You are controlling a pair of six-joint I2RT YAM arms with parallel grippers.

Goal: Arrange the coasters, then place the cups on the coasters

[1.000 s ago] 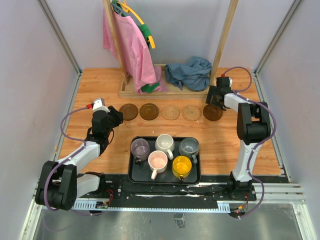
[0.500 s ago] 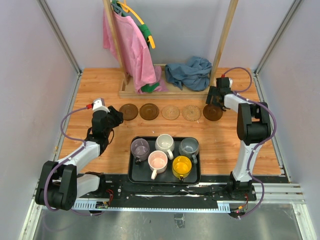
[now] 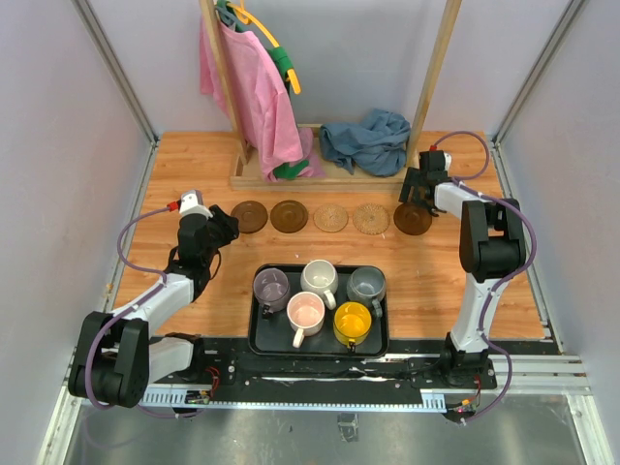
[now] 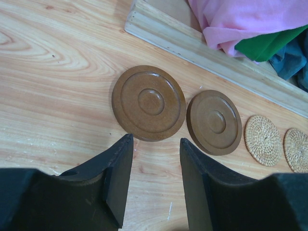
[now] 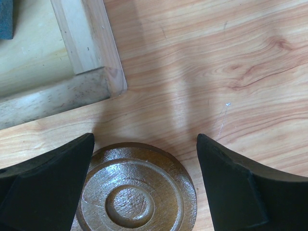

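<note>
Logging five coasters (image 3: 330, 218) lying in one row across the middle of the table (image 3: 184, 174), dark wood at both ends and second from left, two woven ones between. Logging the cups (image 3: 320, 281) sitting together in the black tray (image 3: 260, 341) at the near edge, none on a coaster yet. Seeing the right gripper (image 3: 418, 194) poised over the rightmost coaster (image 5: 137, 192), fingers spread wide to either side of it, pinching nothing. Seeing the left gripper (image 4: 155, 144) just short of the leftmost coaster (image 4: 149, 102), fingers partly spread, empty. Judging the arranging step as closing out; expecting the next move to call for reaching to the tray and gripping a cup by rim or handle. Failing to tell whether the right fingers are touching wood or hovering; losing that coaster's near edge to the frame border in the right wrist view.
</note>
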